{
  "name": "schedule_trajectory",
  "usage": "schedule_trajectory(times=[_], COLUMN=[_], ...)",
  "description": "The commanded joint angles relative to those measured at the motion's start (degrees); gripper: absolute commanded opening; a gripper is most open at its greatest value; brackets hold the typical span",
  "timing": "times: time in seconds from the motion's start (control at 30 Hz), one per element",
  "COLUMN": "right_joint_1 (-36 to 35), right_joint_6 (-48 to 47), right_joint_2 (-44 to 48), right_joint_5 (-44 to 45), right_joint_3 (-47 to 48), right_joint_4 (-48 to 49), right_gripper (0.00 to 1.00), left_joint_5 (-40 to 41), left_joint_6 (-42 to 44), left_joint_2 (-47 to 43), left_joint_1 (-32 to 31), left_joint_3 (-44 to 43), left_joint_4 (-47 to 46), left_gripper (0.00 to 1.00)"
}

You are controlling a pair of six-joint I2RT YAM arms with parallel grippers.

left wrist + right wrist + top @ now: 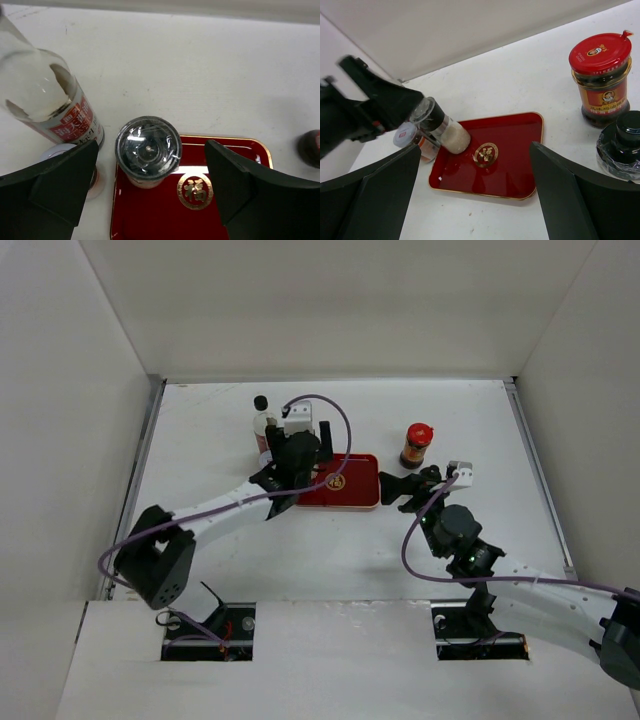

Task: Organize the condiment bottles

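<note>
A red tray [350, 485] with a gold emblem lies mid-table. A short jar [148, 150] with a clear-and-black top and white contents stands in its far left corner; it also shows in the right wrist view [445, 131]. My left gripper [151, 145] is open and straddles this jar without touching it. A tall clear bottle [47, 97] with a red-white label and a white-lidded jar [62, 151] stand just left of the tray. My right gripper [475, 147] is open and empty, right of the tray. A red-capped jar [600, 75] and a black-lidded jar [622, 145] stand beside it.
White walls enclose the table on three sides. In the top view the left gripper [297, 465] hangs over the tray's left end, the right gripper [405, 488] sits off its right end, and the red-capped jar [416, 445] stands behind that.
</note>
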State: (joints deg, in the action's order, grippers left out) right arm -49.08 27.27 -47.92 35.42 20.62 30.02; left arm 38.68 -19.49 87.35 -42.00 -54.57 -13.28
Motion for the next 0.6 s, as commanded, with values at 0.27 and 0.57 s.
schedule_trajectory(times=[0.27, 0.57], right_joint_1=[0.5, 0.6], right_joint_6=[0.2, 0.5], right_joint_2=[-0.5, -1.4], right_joint_5=[-0.5, -1.0], right_joint_3=[0.3, 0.4], right_joint_4=[1.4, 1.4], right_gripper=[0.97, 0.97], left_joint_5=[1.4, -9.3], left_joint_6=[-4.5, -2.5], left_joint_2=[-21.2, -14.9], left_joint_1=[3.5, 12.0], left_joint_3=[16.3, 18.4], left_joint_4=[0.6, -5.1], left_gripper=[0.74, 0.79])
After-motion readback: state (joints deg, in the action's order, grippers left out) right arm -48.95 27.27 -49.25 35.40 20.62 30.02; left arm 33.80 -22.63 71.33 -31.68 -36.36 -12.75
